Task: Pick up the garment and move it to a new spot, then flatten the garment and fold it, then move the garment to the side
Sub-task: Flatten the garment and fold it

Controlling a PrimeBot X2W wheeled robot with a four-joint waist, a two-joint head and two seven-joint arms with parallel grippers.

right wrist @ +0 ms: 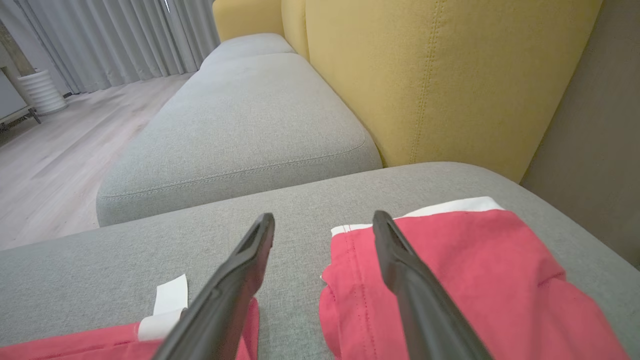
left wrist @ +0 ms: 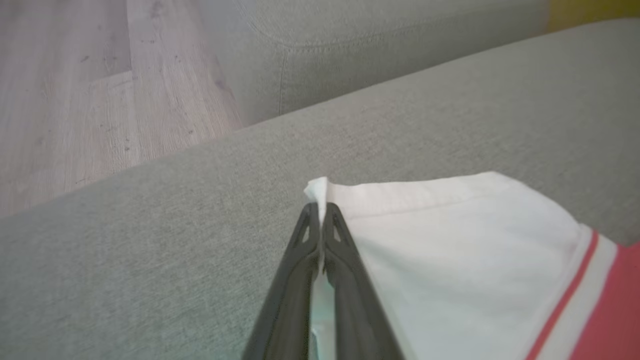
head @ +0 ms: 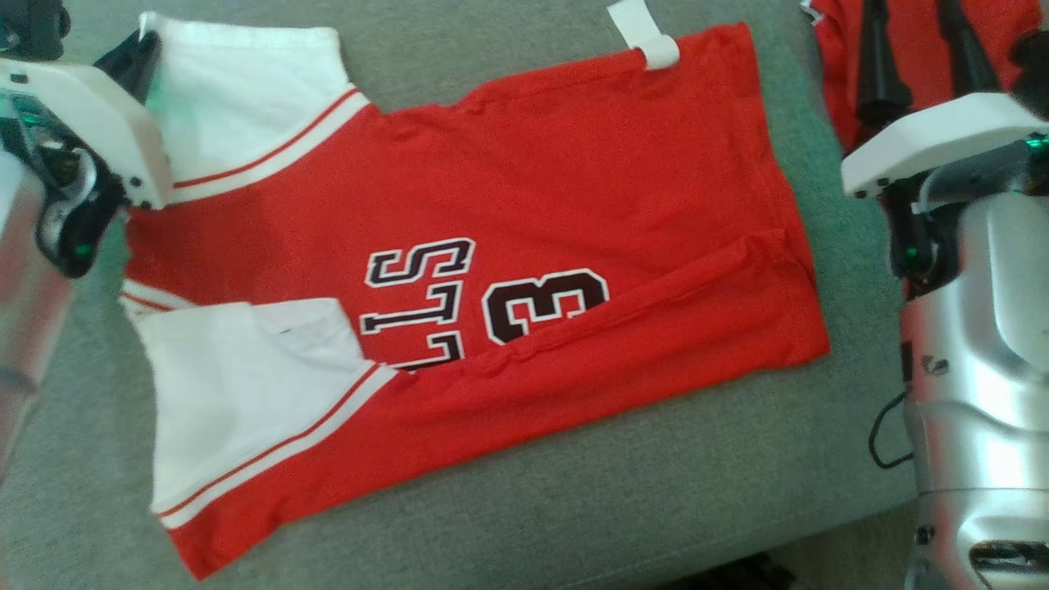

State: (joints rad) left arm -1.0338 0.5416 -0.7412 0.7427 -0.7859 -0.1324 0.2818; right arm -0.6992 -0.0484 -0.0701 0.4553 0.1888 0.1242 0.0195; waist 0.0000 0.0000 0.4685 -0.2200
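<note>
The garment [head: 574,205], a red jersey with white sleeves and dark lettering, lies spread on the grey sofa cushion [head: 574,508], its lower edge folded over. My left gripper [head: 146,37] is at the jersey's far left corner. In the left wrist view this gripper [left wrist: 319,207] is shut on the corner of the white sleeve [left wrist: 450,240], with cloth pinched between the fingers. My right gripper [right wrist: 324,217] is open above the cushion, holding nothing. A red corner of the jersey [right wrist: 75,345] with a white strip [right wrist: 167,300] lies at its left.
A second red garment [right wrist: 475,280] lies bunched at the cushion's right end [head: 836,65], under the right finger. Behind stand a yellow backrest [right wrist: 450,75] and a neighbouring grey cushion [right wrist: 250,110]. Wood floor [left wrist: 75,100] lies past the cushion's edge.
</note>
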